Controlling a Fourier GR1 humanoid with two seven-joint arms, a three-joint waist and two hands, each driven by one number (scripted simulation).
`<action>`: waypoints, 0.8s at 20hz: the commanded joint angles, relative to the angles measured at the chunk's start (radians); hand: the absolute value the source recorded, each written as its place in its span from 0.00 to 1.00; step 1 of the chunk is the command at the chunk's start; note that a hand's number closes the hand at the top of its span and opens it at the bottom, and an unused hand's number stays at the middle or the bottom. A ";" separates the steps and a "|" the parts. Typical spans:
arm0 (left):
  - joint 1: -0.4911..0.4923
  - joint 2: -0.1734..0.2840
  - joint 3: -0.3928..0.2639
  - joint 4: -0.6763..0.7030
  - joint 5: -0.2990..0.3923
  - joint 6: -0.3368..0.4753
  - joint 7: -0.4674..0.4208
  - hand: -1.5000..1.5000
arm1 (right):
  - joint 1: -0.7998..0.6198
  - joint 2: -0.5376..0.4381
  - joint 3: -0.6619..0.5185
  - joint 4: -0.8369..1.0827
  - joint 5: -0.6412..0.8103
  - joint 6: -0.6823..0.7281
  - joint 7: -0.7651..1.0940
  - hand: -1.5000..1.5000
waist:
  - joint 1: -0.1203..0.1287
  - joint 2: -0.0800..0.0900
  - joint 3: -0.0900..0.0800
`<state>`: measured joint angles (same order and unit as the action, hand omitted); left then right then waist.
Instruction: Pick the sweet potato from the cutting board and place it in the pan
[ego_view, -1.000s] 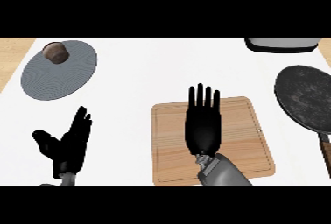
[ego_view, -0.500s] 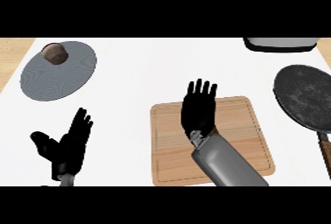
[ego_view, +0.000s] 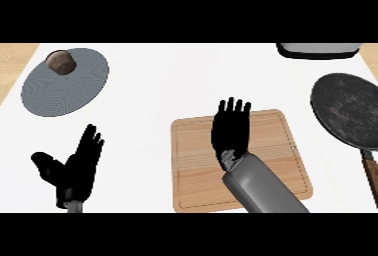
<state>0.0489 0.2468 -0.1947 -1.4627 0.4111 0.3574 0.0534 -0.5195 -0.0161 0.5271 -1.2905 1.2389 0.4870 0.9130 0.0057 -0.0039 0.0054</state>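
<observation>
The wooden cutting board lies at centre right. My right hand hangs over its middle, fingers straight and spread, pointing away and tipped downward, with the grey forearm slanting in from the lower edge. No sweet potato shows on the board's bare parts; anything beneath the hand is hidden. The dark pan sits at the right edge, empty, its handle pointing toward me. My left hand rests open at lower left, fingers up.
A grey plate lies at the far left with a brown rounded vegetable on its far rim. A pale appliance with a dark base sits at the top right edge. Wooden counter edges show at both top corners.
My right hand has moved slightly farther over the board and tipped downward, so its fingers look shorter and more forearm shows. The left hand has stayed still.
</observation>
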 joint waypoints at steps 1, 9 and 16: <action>0.013 -0.013 0.020 0.002 -0.012 -0.010 0.039 0.50 | 0.011 0.015 -0.028 -0.015 0.037 -0.005 -0.007 0.00 | -0.003 0.003 -0.005; 0.029 -0.032 0.048 0.058 -0.024 -0.078 -0.025 0.50 | 0.025 -0.026 -0.031 0.037 0.096 -0.104 -0.068 0.00 | -0.003 0.004 -0.005; 0.008 -0.073 0.036 0.062 -0.070 -0.037 0.007 0.50 | -0.008 -0.013 -0.080 0.181 0.080 -0.162 -0.182 1.00 | 0.001 0.006 -0.005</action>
<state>0.0530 0.1961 -0.1574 -1.4500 0.3480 0.3221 0.0464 -0.4957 -0.0161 0.4758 -1.1868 1.3238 0.3549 0.8174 0.0059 -0.0063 0.0056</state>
